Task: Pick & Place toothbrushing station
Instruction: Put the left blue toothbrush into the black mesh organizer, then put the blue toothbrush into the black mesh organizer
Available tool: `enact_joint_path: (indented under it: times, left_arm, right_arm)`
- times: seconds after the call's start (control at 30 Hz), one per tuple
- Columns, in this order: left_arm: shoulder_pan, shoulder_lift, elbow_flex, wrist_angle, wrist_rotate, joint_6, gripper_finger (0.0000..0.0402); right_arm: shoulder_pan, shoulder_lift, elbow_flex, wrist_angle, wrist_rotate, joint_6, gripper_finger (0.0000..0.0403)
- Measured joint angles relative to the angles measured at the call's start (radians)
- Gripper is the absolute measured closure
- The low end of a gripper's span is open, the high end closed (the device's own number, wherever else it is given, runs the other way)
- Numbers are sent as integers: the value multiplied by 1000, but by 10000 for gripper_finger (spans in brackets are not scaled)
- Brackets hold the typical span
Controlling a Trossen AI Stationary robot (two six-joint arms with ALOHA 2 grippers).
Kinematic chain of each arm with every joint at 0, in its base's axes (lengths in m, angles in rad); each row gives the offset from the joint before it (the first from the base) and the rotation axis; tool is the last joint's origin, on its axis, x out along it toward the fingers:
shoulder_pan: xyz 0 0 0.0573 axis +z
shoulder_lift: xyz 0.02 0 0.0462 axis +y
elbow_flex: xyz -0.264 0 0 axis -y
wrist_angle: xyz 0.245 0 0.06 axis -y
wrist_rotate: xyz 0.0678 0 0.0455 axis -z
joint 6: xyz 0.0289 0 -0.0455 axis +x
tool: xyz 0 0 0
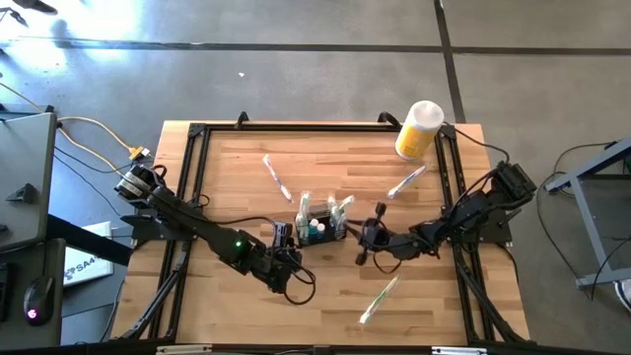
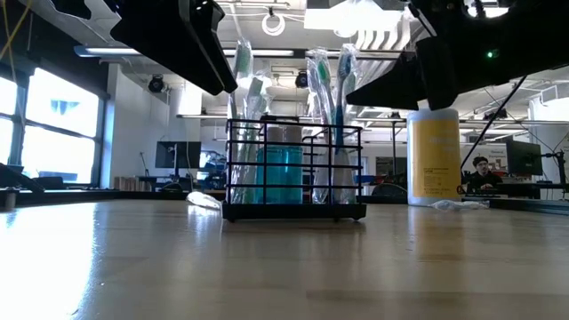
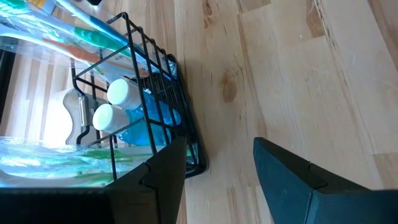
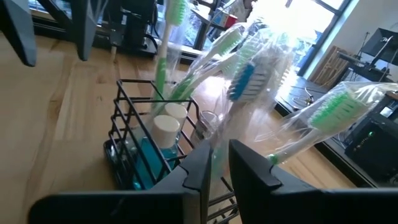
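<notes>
Flanking the caddy [image 1: 317,225], left end effector [image 1: 285,240] partly open, right end effector [image 1: 361,235] nearly closed, empty.

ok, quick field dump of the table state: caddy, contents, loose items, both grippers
caddy: black wire-mesh caddy, upright, mid-table
contents: wrapped toothbrushes standing in it; blue bottles with white caps
loose items: three wrapped toothbrushes lying on the table; yellow cylinder with white lid at the far right corner
left gripper: open, beside the caddy's left end
right gripper: at the caddy's right end, jaws nearly together, empty
</notes>
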Motion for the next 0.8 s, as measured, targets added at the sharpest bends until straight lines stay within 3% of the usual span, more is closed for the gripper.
enact_joint_path:
  times: [0.23, 0.47, 0.6, 0.8]
  left_arm:
    - [0, 0, 0, 0, 0, 0, 222]
    - [0, 0, 0, -3, 0, 0, 222]
    - [0, 0, 0, -6, 0, 0, 222]
    - [0, 0, 0, -10, 0, 0, 222]
  right_arm:
    - [16, -12, 0, 0, 33, -1, 352]
    - [74, -51, 0, -1, 187, -75, 352]
    - [132, -62, 0, 3, 342, -192, 352]
    - [197, -64, 0, 4, 683, -301, 352]
